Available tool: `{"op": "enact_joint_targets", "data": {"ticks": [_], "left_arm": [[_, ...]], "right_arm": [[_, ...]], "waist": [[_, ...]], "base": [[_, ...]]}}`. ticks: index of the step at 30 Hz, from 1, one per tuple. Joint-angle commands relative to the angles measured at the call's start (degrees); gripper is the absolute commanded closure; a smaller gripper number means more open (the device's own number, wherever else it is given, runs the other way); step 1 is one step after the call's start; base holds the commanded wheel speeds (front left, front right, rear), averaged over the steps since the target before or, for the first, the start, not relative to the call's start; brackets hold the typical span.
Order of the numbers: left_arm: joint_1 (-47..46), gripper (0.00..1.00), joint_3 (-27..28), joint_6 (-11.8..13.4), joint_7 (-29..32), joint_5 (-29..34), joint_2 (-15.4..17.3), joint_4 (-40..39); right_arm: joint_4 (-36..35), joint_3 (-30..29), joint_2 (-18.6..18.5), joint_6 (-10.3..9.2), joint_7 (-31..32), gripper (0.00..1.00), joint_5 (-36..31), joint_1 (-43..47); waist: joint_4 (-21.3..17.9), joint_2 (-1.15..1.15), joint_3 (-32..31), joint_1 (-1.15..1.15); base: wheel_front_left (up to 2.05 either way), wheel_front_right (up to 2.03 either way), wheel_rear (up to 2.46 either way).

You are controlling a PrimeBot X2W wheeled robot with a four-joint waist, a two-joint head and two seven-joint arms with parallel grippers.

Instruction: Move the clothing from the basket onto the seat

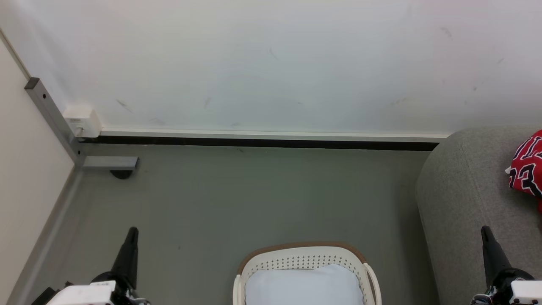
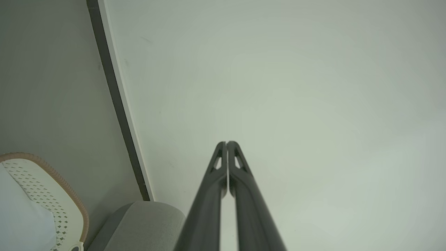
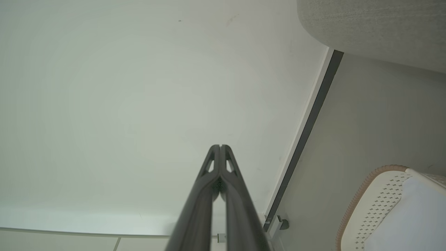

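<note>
A red jersey (image 1: 528, 167) with black, white-edged numbers lies on the grey seat (image 1: 461, 190) at the right edge of the head view. The cream basket (image 1: 305, 257) with a brown rim stands on the floor at the bottom centre, and a plain white pad (image 1: 302, 286) fills its inside. My left gripper (image 1: 132, 232) is shut and empty at the lower left, well left of the basket. My right gripper (image 1: 485, 231) is shut and empty at the lower right, over the seat's near part. The wrist views show the left fingers (image 2: 227, 143) and right fingers (image 3: 220, 146) pressed together, pointing at the wall.
A white wall (image 1: 271, 63) with a dark baseboard gap runs across the back. A grey metal post (image 1: 51, 114) with a white box (image 1: 81, 120) stands in the left corner beside a side panel. Grey floor (image 1: 254, 195) lies between basket and wall.
</note>
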Motion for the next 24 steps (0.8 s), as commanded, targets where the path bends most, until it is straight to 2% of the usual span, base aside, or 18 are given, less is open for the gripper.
{"op": "enact_joint_targets", "data": {"ticks": [1,24], "left_arm": [[-0.49,1.0,0.1,-0.23,0.24,-0.76,0.42,-0.19],[-0.48,1.0,0.09,-0.23,0.23,-0.76,0.42,-0.2]], "right_arm": [[-0.33,-0.2,-0.07,-0.12,0.18,1.0,0.07,-0.72],[-0.33,-0.18,-0.07,-0.12,0.18,1.0,0.08,-0.72]], "waist": [[0.0,0.0,0.0,0.0],[0.0,0.0,0.0,0.0]], "base": [[0.0,0.0,0.0],[0.0,0.0,0.0]]}}
